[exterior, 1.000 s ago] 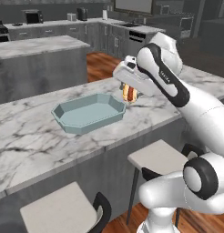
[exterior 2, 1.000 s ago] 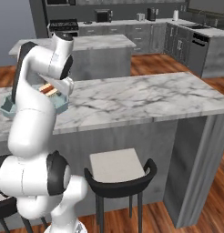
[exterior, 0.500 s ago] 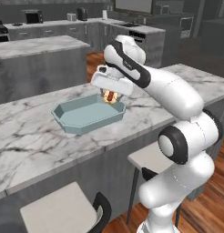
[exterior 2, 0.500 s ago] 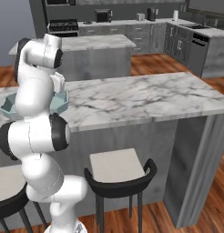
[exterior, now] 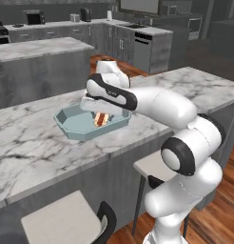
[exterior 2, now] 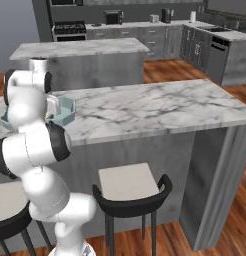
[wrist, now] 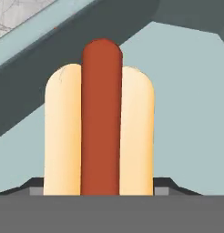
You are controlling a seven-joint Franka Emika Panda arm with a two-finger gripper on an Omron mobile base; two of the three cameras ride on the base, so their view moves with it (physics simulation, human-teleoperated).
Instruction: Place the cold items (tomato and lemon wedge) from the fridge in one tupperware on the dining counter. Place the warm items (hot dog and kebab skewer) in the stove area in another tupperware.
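A hot dog (wrist: 100,127), a red sausage in a pale bun, sits between the fingertips of my gripper (wrist: 100,187), which is shut on it. The gripper (exterior: 99,110) hangs low over the pale blue-green tupperware (exterior: 71,125) on the dining counter (exterior: 38,147), and the hot dog (exterior: 101,119) reaches down inside the tray. Behind the bun lie the tupperware's floor and sloping wall (wrist: 186,113). From the right base view, my arm hides most of the tupperware (exterior 2: 66,110) on the dining counter (exterior 2: 145,107).
Stools (exterior: 66,221) (exterior 2: 130,185) stand along the counter's near side. A second marble-topped island (exterior 2: 80,49) is behind it. The black range (exterior 2: 70,30) stands at the back wall. The counter stretches bare to the right of the tray.
My arm has swung left over the tray and come down, carrying the hot dog from the tray's right rim to low inside it. The grip has stayed the same.
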